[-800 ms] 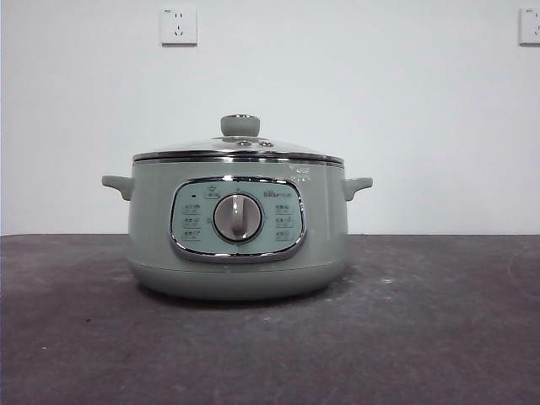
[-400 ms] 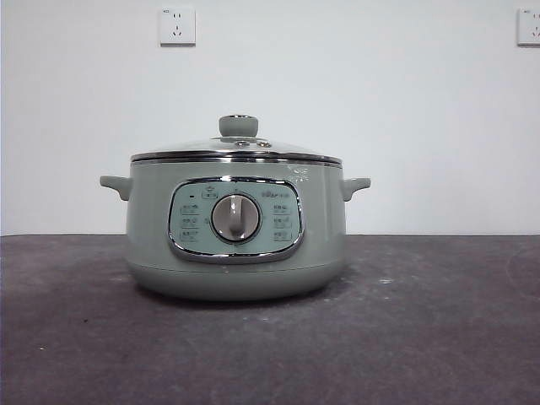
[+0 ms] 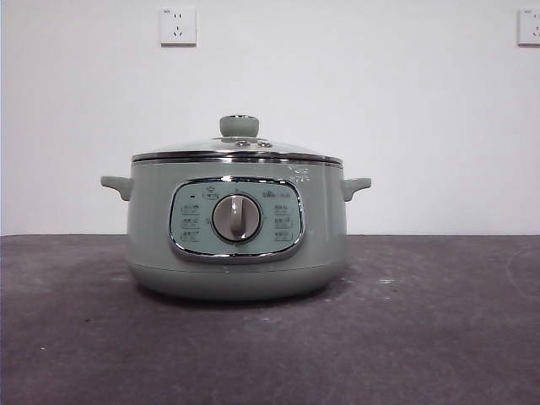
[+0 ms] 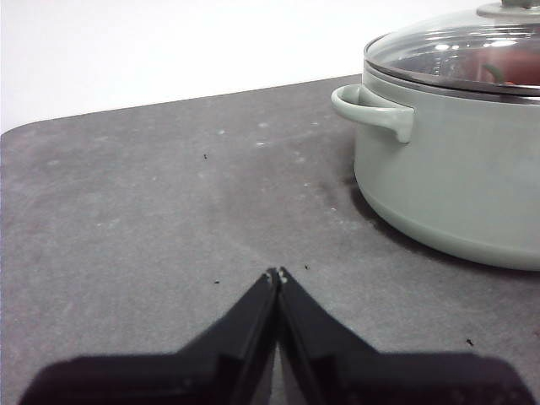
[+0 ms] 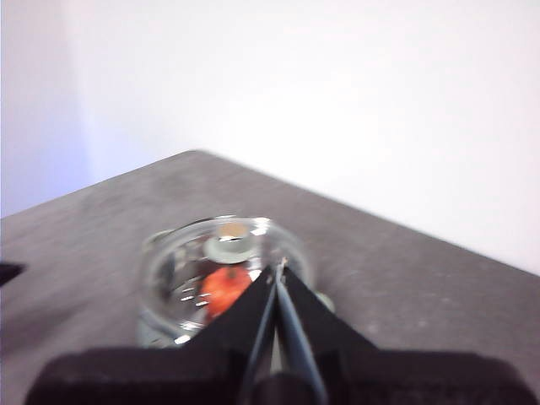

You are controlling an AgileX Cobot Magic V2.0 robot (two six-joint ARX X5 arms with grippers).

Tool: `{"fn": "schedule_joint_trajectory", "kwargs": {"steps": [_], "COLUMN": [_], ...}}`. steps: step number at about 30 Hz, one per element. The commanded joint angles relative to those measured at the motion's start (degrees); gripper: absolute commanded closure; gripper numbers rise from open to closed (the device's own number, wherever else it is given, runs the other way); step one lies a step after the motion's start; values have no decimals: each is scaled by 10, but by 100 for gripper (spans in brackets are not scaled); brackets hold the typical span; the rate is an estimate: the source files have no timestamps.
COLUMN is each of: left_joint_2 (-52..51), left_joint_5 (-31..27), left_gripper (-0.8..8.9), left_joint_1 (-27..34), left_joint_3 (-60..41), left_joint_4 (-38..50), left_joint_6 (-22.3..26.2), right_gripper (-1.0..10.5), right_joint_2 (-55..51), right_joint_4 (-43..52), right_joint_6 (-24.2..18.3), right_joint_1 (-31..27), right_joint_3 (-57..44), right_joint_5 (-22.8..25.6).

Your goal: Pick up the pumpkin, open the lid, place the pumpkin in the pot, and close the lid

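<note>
The pumpkin (image 5: 224,288) is sitting inside the pot (image 3: 236,240), you can see the orange of it through the glass from the right wrist view, and a bit of green stem and orange shows through the glass in the left wrist view too. The lid (image 3: 238,148) is on the pot, seated flat on the rim, knob pointing straight up. The pot stands on the dark grey tabletop (image 3: 422,337) with its control panel and dial (image 3: 236,218) facing the front camera.

The left claw (image 4: 277,274) is closed on nothing, tips touching, down low near the tabletop and off to the side of the pot by one of its handles (image 4: 371,108). The right claw (image 5: 278,268) is closed and empty too, up high above the pot looking down on the lid, well apart from it. Neither arm shows in the front view. Two wall sockets (image 3: 177,26) are on the white wall behind.
</note>
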Motion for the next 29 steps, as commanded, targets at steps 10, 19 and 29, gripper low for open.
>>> {"fn": "schedule_joint_trajectory", "kwargs": {"steps": [10, 19, 29], "left_joint_2": [-2, -2, -2], "left_joint_5": [0, 0, 0], "left_gripper": [817, 817, 817], "left_joint_1": [2, 2, 2], "left_joint_3": [-9, -9, -9], "left_joint_4": [1, 1, 1], "left_joint_6": [-6, -6, -6], "right_gripper": [945, 945, 945], "right_joint_2": [-179, -275, -305], "right_joint_4": [336, 374, 338], "right_joint_6": [107, 109, 116], "right_joint_1": [0, 0, 0], "right_joint_3": [-429, -593, -637], "right_joint_5": [182, 244, 244]}}
